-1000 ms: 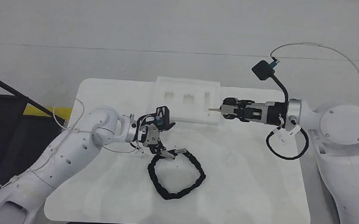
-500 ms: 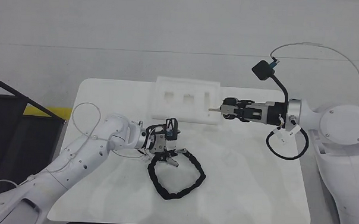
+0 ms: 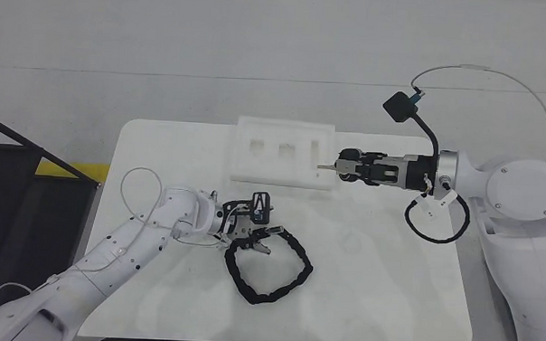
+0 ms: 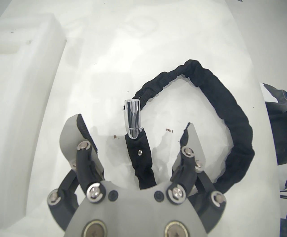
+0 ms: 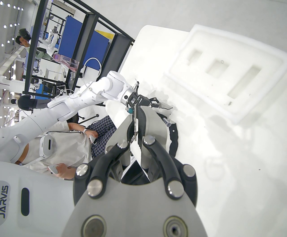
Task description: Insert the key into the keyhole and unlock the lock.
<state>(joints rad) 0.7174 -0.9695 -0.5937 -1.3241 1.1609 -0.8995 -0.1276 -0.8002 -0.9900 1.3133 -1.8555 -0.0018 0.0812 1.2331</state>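
We are observing the left end effector [image 4: 134, 122] standing released. Its two fingers [image 4: 83, 132], faced with ribbed black pads, are spreading to either side of the chrome cylinder [image 4: 132, 116] of the lock [image 4: 235, 125] without touching it. The cylinder is smooth, polished and round, projecting from a black woven sleeve that is carrying one small rivet. The rest of the lock is lying on the white worktop [image 3: 387, 283] as a loop sheathed in wrinkled black fabric.

We are noting the right end effector [image 3: 341, 165] clenched on the key [image 3: 323, 166], a thin flat metal blade. In the top view its tip is showing over one end of the foam tray [image 3: 284, 126], well apart from the lock. The tray is white, matte and rectangular, carrying three rectangular recesses.
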